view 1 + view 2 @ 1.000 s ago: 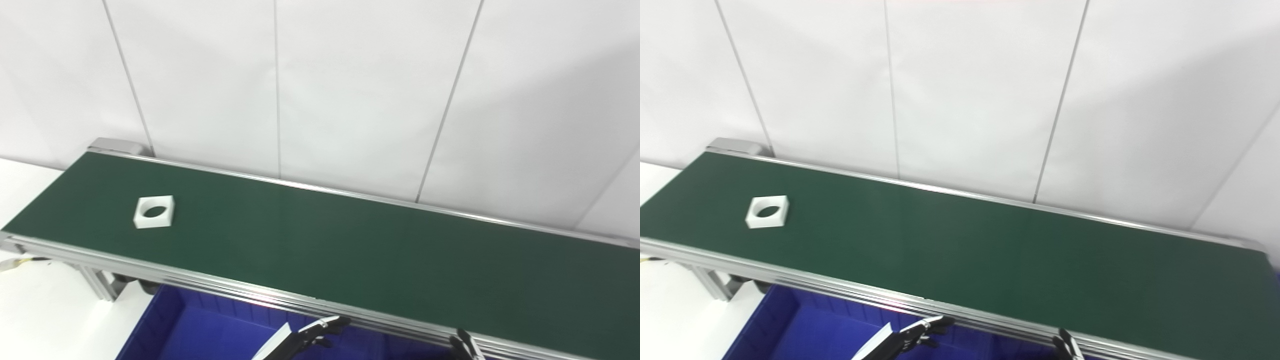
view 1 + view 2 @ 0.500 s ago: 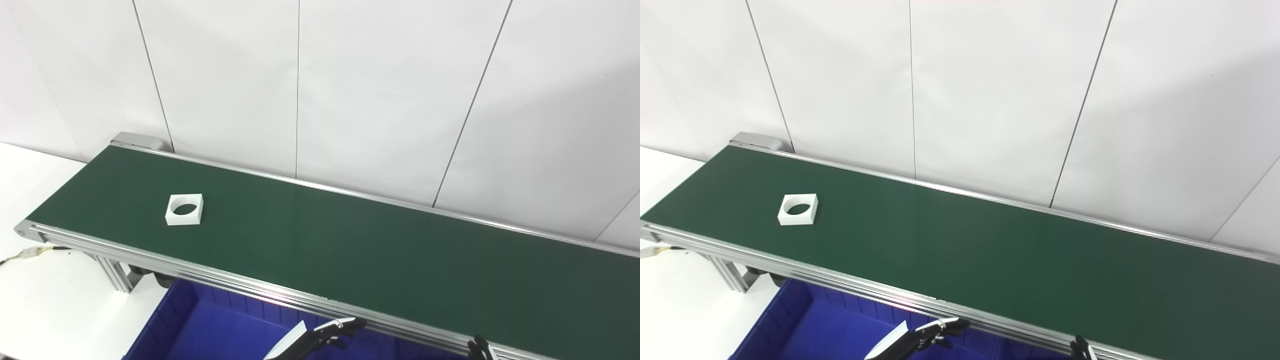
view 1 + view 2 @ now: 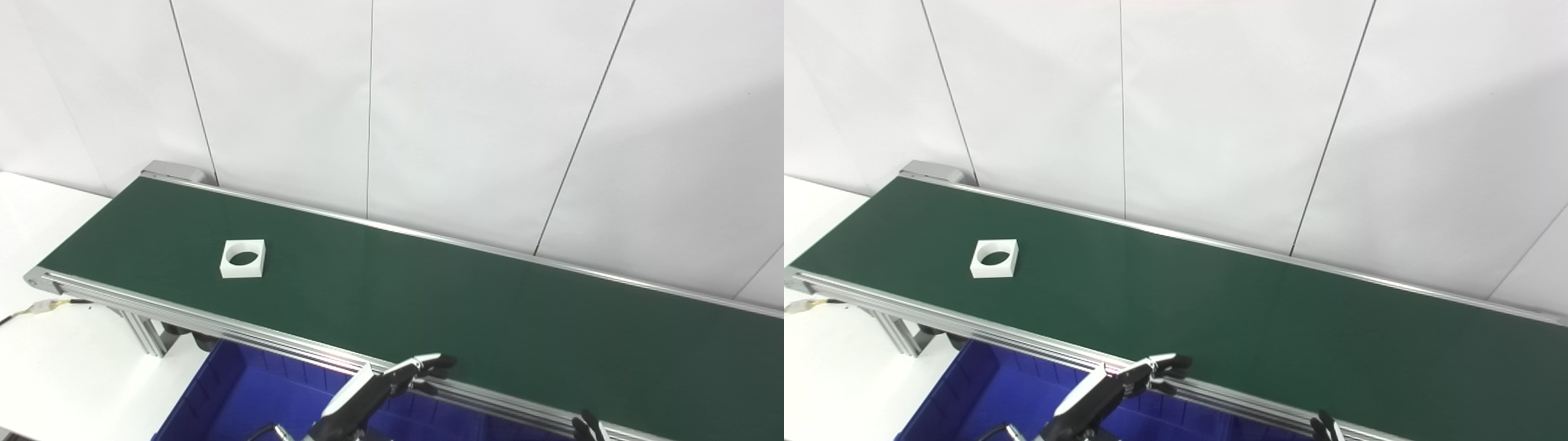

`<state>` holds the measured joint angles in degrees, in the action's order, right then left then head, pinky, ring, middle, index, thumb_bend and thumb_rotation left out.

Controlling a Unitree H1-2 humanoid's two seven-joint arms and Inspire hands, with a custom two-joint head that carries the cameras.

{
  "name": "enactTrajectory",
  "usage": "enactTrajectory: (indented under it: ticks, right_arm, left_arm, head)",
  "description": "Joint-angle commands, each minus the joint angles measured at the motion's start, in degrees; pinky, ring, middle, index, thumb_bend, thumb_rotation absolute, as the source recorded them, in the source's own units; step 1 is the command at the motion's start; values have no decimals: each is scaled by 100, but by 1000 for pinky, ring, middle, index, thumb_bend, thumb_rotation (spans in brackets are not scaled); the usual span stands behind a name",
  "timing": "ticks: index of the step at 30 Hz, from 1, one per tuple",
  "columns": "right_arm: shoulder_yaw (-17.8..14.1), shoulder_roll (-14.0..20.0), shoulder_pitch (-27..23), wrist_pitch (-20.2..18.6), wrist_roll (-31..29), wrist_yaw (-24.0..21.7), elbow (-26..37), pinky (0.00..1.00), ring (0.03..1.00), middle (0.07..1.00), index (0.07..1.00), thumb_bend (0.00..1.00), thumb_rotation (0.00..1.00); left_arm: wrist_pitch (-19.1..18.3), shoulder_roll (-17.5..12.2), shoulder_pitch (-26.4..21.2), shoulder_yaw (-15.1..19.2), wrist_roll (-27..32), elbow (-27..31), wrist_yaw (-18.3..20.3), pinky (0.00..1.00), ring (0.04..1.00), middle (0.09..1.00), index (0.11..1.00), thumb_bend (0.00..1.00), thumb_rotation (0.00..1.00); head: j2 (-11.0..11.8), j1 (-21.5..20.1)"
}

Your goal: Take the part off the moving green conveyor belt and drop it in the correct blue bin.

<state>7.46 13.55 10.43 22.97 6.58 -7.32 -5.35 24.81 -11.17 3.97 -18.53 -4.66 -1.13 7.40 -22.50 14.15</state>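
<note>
A white square part with a round hole [image 3: 243, 258] lies on the green conveyor belt [image 3: 429, 300], near its left end; it also shows in the right eye view [image 3: 995, 258]. My left hand [image 3: 380, 392] is low at the belt's near rail, fingers stretched out and apart, holding nothing. It is far to the right of the part and nearer than it. Only the fingertips of my right hand [image 3: 585, 425] show at the bottom edge, so its state is hidden.
A blue bin [image 3: 257, 404] stands under the belt's near rail, below my left hand. The belt's aluminium rail [image 3: 184, 315] and leg [image 3: 144, 334] stand over a white table [image 3: 61, 367]. A cable [image 3: 37, 308] lies at the left. White wall panels stand behind.
The camera has shifted, so the whole scene sits further right. The part has travelled a little to the right along the belt. My left hand has risen up to the near rail.
</note>
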Motion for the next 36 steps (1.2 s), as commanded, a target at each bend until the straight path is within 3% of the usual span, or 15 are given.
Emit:
enactTrajectory:
  ticks: [1, 13, 24, 36]
  right_arm:
    - [-13, -30, -74, 354, -61, 16, 89, 943, 950, 949, 988, 923, 783]
    - [-6, -29, -97, 381, -69, 2, 82, 910, 940, 945, 989, 943, 799]
    - [23, 1, -120, 387, -32, 24, 45, 887, 922, 932, 975, 950, 783]
    - [74, -30, -172, 391, 18, 78, 3, 892, 922, 937, 972, 964, 798]
  left_arm:
    - [190, -91, -185, 127, 39, 268, 65, 750, 846, 888, 866, 1000, 322]
    - [-188, -204, -580, 564, -592, 454, 246, 796, 876, 925, 901, 984, 403]
    - [-902, -104, -1100, 590, -1575, 576, 208, 873, 958, 1000, 992, 868, 460]
    - [-1091, -260, -1652, 633, -1938, 229, 219, 836, 942, 1000, 1000, 855, 468]
  head:
    - [-6, -13]
    - [13, -23]
    - [38, -19]
    - [88, -33]
